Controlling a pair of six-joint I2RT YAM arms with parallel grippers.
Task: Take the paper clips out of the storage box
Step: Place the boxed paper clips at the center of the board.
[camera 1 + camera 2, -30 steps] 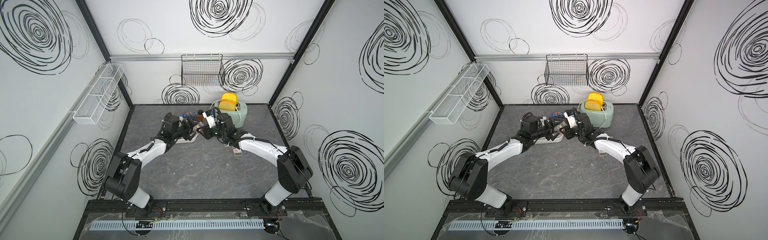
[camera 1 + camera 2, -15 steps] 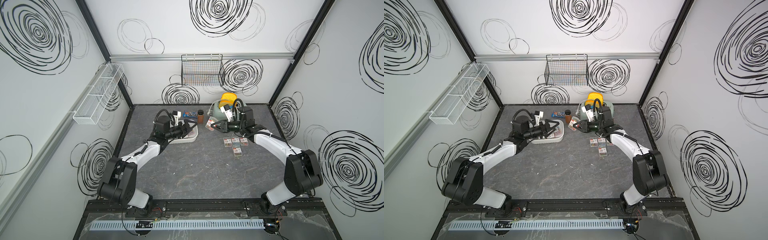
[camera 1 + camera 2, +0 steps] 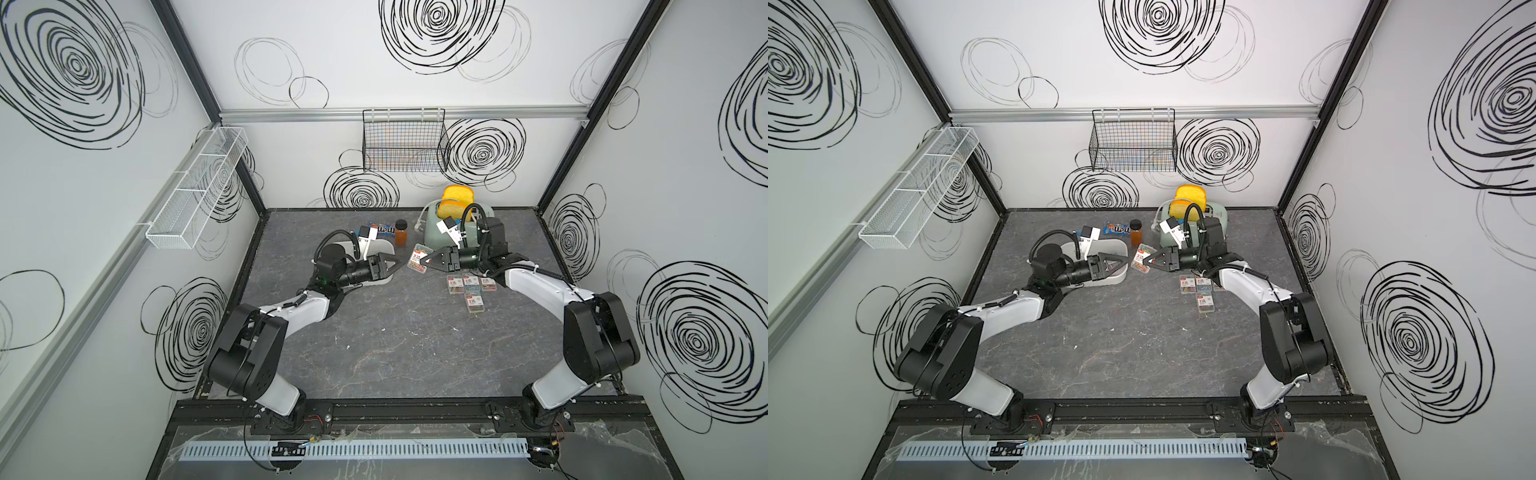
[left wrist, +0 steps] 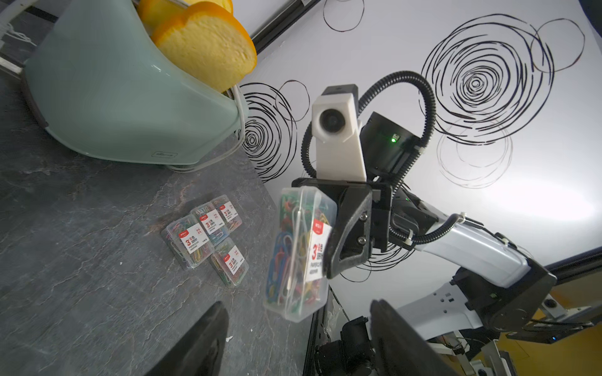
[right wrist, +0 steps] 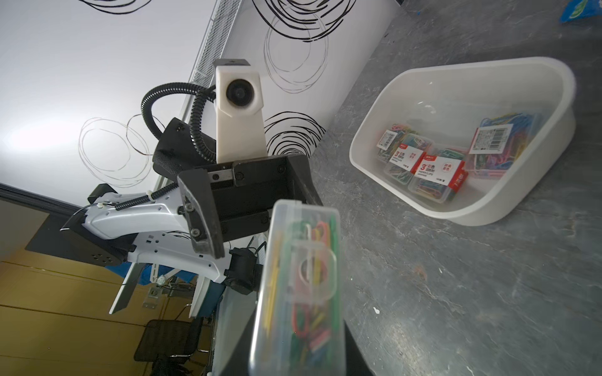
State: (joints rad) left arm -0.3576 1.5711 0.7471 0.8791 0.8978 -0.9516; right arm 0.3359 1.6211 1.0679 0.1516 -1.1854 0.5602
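Top views: my right gripper point(image 3: 424, 262) is clamped on one paper-clip case point(image 3: 417, 258), held clear of the table point(image 3: 395, 353) between the storage box point(image 3: 1117, 279) and the toaster point(image 3: 432, 241). Four loose cases point(image 3: 467, 284) lie near that arm. My left gripper point(image 3: 395, 264) hangs over the box.

Left wrist: its fingers point(image 4: 202, 341) stand parted with nothing between them, facing the clamped case.

Right wrist: four boxed cases point(image 5: 433, 172) lie jumbled inside the storage box.
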